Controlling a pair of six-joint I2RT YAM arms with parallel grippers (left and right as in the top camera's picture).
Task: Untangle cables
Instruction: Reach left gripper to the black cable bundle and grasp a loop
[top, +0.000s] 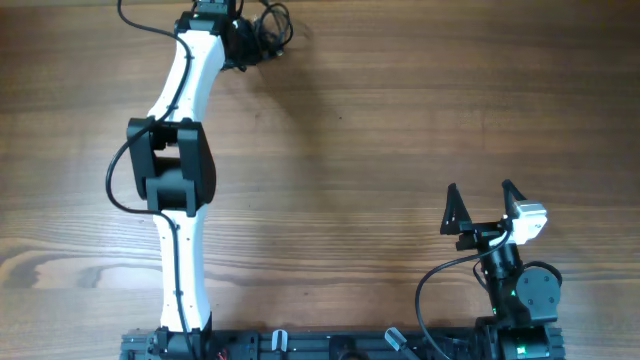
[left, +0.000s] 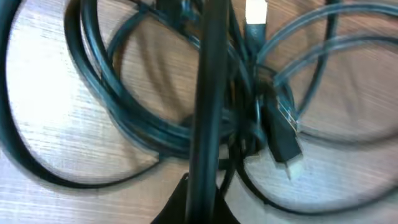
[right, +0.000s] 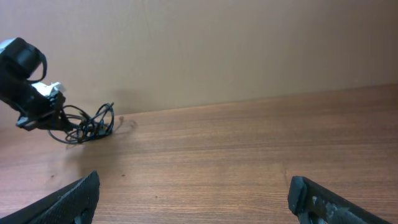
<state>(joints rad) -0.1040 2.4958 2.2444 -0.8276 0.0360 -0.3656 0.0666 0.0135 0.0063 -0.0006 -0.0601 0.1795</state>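
lying bunched at twelve o'clock, cables (top: 272, 28) show no separation; left gripper (top: 247, 47) jaws shut, right gripper (top: 482, 205) jaws apart.

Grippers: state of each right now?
Left gripper: down in the cables, jaws shut.
Right gripper: open, jaws wide, holding nothing.

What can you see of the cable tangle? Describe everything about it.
The cables are thin black cords, looped and crossing in one small bunch on the far-left part of the wooden table. Two plugs show, one black with a pale tip. The left claw is down at the bunch; whether it grips is unclear.
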